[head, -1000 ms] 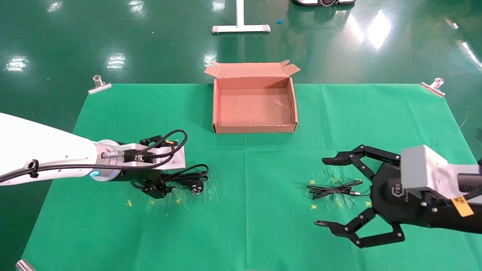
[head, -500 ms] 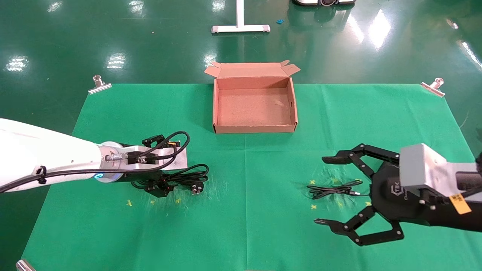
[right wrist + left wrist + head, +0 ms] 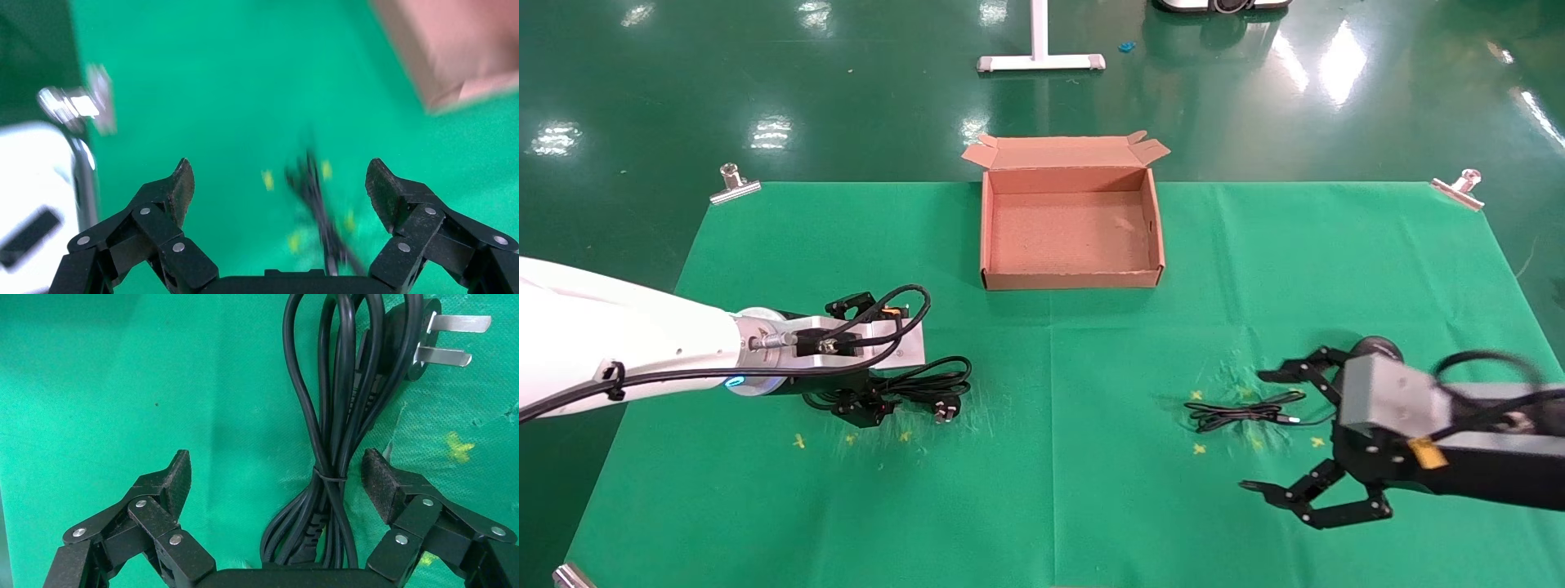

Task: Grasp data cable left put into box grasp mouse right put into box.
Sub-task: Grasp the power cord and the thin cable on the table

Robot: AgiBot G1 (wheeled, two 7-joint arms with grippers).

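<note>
The left gripper (image 3: 275, 478) is spread wide and sits low over the data cable (image 3: 336, 416), its two fingers (image 3: 168, 481) standing either side of the tied bundle without pressing it. The looped cord runs between them, one pad just beside the strands and the other well apart; whether that pad touches is hard to tell. The pronged plug (image 3: 422, 343) lies beyond the fingertips on the green cloth (image 3: 1050, 408). From the head view the left gripper (image 3: 866, 406) is mostly hidden under its wrist housing, and the data cable (image 3: 928, 384) shows only partly, well to the left of the box (image 3: 1071, 280) and nearer the robot.

The right gripper (image 3: 1264, 430) is also wide open and holds nothing, near a thin black cord (image 3: 1242, 411) right of the box. The mouse body cannot be made out. In the right wrist view the right gripper (image 3: 278, 184) is clear but everything beyond it is smeared.
</note>
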